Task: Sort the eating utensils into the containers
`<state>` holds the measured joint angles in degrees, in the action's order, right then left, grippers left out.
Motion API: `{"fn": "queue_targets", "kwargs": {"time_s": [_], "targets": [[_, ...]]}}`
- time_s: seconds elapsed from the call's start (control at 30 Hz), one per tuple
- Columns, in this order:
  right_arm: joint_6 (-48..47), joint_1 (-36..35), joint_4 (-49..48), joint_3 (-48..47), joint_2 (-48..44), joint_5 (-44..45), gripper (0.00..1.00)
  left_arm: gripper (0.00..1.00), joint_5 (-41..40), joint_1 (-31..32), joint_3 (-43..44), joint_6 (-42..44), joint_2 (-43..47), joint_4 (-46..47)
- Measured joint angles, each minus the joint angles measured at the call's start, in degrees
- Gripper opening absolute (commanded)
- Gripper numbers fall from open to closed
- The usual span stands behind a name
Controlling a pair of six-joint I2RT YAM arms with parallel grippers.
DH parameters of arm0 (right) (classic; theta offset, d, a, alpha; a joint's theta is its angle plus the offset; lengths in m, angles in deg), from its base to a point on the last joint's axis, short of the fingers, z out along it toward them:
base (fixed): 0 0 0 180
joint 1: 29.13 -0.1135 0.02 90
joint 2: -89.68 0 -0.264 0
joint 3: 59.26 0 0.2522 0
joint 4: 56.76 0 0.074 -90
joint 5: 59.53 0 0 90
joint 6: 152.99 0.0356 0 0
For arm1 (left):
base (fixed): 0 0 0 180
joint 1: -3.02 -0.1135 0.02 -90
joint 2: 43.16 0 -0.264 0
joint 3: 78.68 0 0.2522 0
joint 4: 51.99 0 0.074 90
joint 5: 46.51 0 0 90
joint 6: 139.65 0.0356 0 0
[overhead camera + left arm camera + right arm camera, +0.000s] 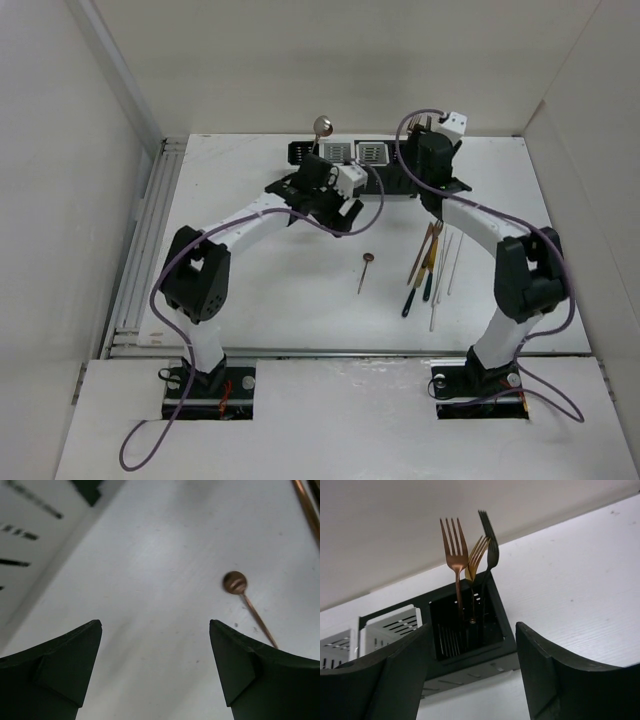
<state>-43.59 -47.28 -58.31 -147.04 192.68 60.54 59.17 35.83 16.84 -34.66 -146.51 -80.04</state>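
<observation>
Left fingers (55, 675): spread wide with nothing between them, hanging over bare surface (150, 570); judged set for a pick.
Copper spoon (248, 607): lies flat and alone on the surface, just right of the gap; it is isolated, so probably the easiest next grasp.
Right fingers (570, 680): released and empty, facing the end black holder (470, 656).
Forks: copper fork (454, 542), gold fork (477, 555) and black fork (491, 542) stand tines up in that one holder; sorting appears to be by type.
White holders (390, 627): adjoin it; contents not visible.
Silver spoon (322, 125): upright towards the row's left; compartment unclear.
Loose pile (428, 262): chopsticks and black-handled pieces lie by the right arm, unsorted.
Progress: judged partway.
</observation>
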Motion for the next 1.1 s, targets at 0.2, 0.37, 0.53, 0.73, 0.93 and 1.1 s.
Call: {"fn": "queue_targets", "kwargs": {"time_s": [0.2,0.37,0.53,0.73,0.93,1.1], "targets": [[1.3,-0.6,3.6,4.4,-14.6,1.0,0.81,0.86,4.2,6.5,1.1,2.4,-3.8,-2.6],[2.1,-0.7,7.2,4.8,-25.0,1.8,0.83,0.9,4.3,10.3,4.5,1.6,-9.1,-5.7],[2.0,-0.7,11.6,4.8,-30.9,1.9,0.83,0.91,1.7,13.0,9.9,-2.6,-16.3,-8.7],[1.6,-0.7,15.5,7.5,-35.0,1.9,0.83,0.81,-3.3,15.1,10.0,-7.3,-17.9,-11.5],[0.2,-0.7,17.8,8.7,-36.2,1.9,0.83,0.57,-5.0,15.8,9.6,-8.9,-17.9,-12.2],[-1.2,-0.7,18.0,8.7,-36.3,2.0,0.83,0.17,-6.4,17.9,12.0,-7.9,-20.0,-12.9]]}}
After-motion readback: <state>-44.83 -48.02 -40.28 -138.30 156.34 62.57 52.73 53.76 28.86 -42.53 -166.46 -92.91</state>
